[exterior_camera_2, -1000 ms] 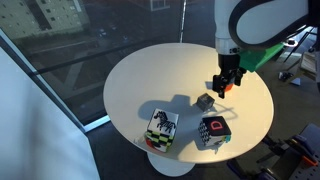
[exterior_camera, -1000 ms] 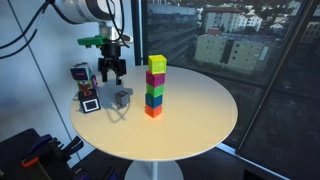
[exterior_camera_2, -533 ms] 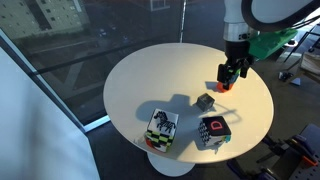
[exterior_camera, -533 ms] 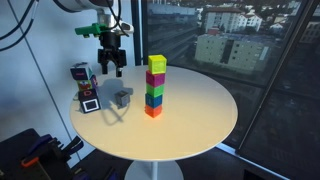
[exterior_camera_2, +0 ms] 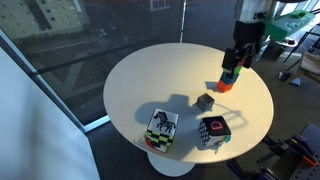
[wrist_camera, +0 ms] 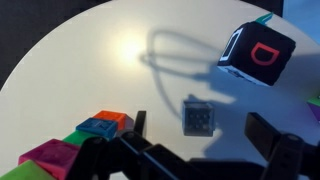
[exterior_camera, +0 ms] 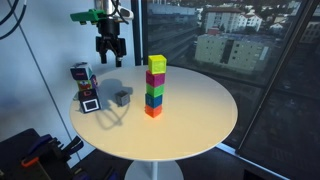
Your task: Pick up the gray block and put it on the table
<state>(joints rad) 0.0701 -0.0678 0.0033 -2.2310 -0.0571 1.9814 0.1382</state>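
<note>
I see the counter (exterior_camera: 200, 110) carrying the stack (exterior_camera: 155, 86). End effector (exterior_camera: 109, 60) hangs high beside the stack, jaws wide apart, gripping nothing. Gray block (exterior_camera: 122, 97) sits on the counter near the stack.

The gripper (exterior_camera: 110, 59) is black and blocky, and in the wrist view it shows two dark, angular fingers (wrist_camera: 268, 133) with squared edges. Just above the gripper sits a bright green bracket (exterior_camera: 88, 17). Beside the gripper, a thin black cable (exterior_camera: 12, 14) curves.
</note>
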